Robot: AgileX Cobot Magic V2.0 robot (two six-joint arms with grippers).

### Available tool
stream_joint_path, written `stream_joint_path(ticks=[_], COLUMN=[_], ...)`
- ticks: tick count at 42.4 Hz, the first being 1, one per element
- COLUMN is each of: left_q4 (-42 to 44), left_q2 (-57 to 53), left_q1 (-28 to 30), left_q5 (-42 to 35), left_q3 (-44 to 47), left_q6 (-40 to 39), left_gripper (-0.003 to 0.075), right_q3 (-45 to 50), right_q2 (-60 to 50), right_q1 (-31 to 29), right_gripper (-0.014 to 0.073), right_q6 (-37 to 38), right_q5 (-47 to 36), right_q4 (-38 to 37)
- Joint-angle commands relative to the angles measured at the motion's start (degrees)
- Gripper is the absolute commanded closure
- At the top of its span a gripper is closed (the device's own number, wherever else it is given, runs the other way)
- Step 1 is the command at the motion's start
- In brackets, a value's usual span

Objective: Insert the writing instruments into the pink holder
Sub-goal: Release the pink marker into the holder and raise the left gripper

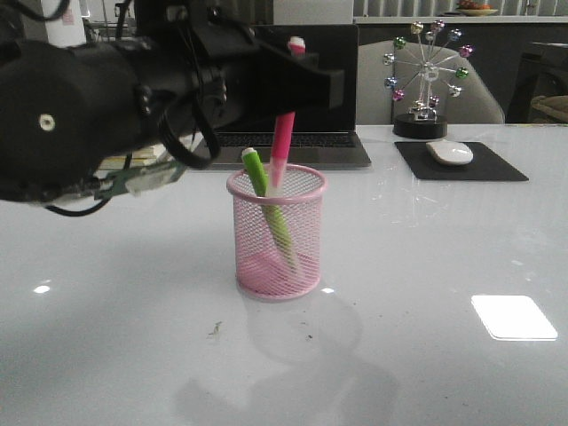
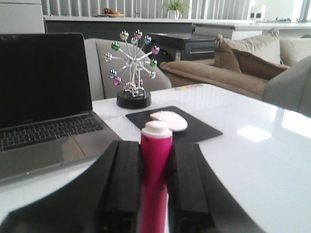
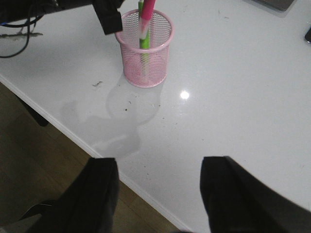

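The pink holder (image 1: 276,235) stands mid-table with the lime green marker (image 1: 266,200) leaning inside it. My left gripper (image 1: 297,67) hangs over the cup, shut on the magenta marker (image 1: 281,146). That marker stands nearly upright, its lower end dipping just past the rim. The left wrist view shows the magenta marker (image 2: 155,170), white cap up, pinched between both fingers (image 2: 127,179). In the right wrist view my right gripper (image 3: 158,167) is open and empty above the table's near edge, well away from the holder (image 3: 144,53), green marker (image 3: 144,43) and magenta marker (image 3: 147,12).
An open laptop (image 1: 306,146) sits behind the cup. A white mouse (image 1: 450,153) lies on a black pad (image 1: 497,169) at the back right, next to a ferris-wheel ornament (image 1: 426,80). The table's edge (image 3: 73,136) and floor show in the right wrist view.
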Motion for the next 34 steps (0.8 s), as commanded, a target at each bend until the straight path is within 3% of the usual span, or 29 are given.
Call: stream_joint_path(ticks=[1, 9, 12, 23, 28, 34], left_q4=[0.1, 0.4, 0.4, 0.5, 0.5, 0.5], left_q2=[-0.7, -0.2, -0.7, -11.4, -20.3, -31.1], left_q1=[-0.5, -0.5, -0.5, -0.2, -0.3, 0.2], left_q5=[-5.5, -4.4, -3.6, 15.0, 28.3, 50.4], left_q3=[-1.3, -1.3, -1.3, -1.5, -1.5, -3.7], left_q6=[-0.9, -1.1, -1.1, 1.6, 5.4, 5.4], left_gripper=[0.0608, 0.0358, 0.0302, 0.0297, 0.0297, 0.0297], right_q3=[-1.5, -1.5, -1.5, -1.5, -1.5, -1.5], right_q2=[-0.2, -0.2, -0.2, -0.2, -0.2, -0.2], right_q1=[-0.3, -0.3, -0.3, -0.3, -0.3, -0.3], right_gripper=[0.0106, 0.0106, 0.0106, 0.0106, 0.0106, 0.0106], right_q6=[-0.2, -0.2, -0.2, -0.2, -0.2, -0.2], right_q5=[-3.9, -3.9, -3.9, -3.9, -3.9, -3.9], right_q4=[0.1, 0.1, 0.1, 0.1, 0.1, 0.1])
